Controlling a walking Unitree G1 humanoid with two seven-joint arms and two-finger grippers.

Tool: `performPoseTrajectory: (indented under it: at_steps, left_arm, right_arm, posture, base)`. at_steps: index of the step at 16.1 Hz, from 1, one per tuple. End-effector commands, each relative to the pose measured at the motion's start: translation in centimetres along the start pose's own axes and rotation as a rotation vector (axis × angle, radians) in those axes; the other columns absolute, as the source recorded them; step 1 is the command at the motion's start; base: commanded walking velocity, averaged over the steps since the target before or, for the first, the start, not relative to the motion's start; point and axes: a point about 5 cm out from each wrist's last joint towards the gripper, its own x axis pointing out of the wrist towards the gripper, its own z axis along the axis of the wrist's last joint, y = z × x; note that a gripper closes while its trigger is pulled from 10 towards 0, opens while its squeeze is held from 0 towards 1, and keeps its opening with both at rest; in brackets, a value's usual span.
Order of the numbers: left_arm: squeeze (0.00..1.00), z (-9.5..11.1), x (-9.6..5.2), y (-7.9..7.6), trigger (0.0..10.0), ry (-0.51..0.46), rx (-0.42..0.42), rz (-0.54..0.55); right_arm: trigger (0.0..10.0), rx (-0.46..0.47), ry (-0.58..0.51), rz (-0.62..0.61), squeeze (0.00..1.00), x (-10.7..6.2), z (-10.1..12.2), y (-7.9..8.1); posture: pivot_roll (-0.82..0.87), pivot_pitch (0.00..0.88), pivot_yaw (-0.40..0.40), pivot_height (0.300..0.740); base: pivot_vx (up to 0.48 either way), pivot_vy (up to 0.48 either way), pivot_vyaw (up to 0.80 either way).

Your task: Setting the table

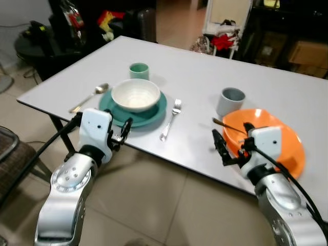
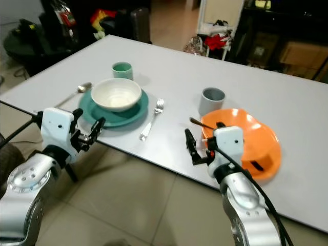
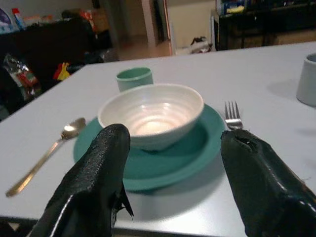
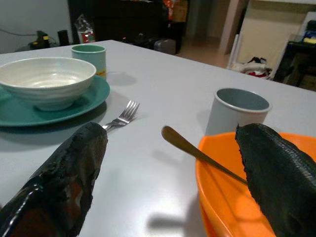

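On the grey table (image 1: 195, 77) a white bowl (image 1: 136, 95) sits on a teal plate (image 1: 154, 115). A spoon (image 1: 89, 97) lies to the plate's left, a fork (image 1: 171, 119) to its right, and a green cup (image 1: 139, 70) stands behind it. Further right are a grey cup (image 1: 231, 100) and an orange dish (image 1: 277, 141) with a utensil handle (image 4: 197, 150) sticking out over its rim. My left gripper (image 3: 173, 182) is open at the table's near edge, in front of the teal plate. My right gripper (image 4: 173, 182) is open and empty just left of the orange dish.
A woven chair (image 1: 10, 154) stands at the lower left by the table leg. Dark furniture with clutter (image 1: 66, 25) lines the far left, and shelves (image 1: 287, 31) stand at the back right. Tiled floor (image 1: 169, 205) lies below the table's near edge.
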Motion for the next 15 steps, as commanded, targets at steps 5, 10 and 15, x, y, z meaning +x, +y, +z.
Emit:
performPoseTrajectory:
  at_steps: [5, 10, 15]
  left_arm:
    - [0.0, 0.06, -0.28, 0.46, 10.0, 0.014, 0.016, 0.004]
    - [0.0, 0.25, -0.26, 0.58, 10.0, 0.012, 0.016, 0.005]
    - [0.0, 0.47, -0.15, 0.55, 10.0, 0.011, 0.007, 0.007]
  right_arm:
    - [10.0, 0.035, -0.012, 0.019, 0.0, 0.26, -0.21, 0.56]
    - [10.0, 0.045, -0.012, 0.025, 0.0, 0.3, -0.42, 0.59]
    - [10.0, 0.054, -0.015, 0.029, 0.0, 0.26, -0.57, 0.4]
  posture:
    - [0.09, 0.0, -0.027, 0.74]
    - [0.1, 0.0, -0.03, 0.74]
    - [0.1, 0.0, -0.033, 0.74]
  base:
    - [0.0, 0.352, 0.8]
    - [0.0, 0.353, 0.8]
    - [0.0, 0.347, 0.8]
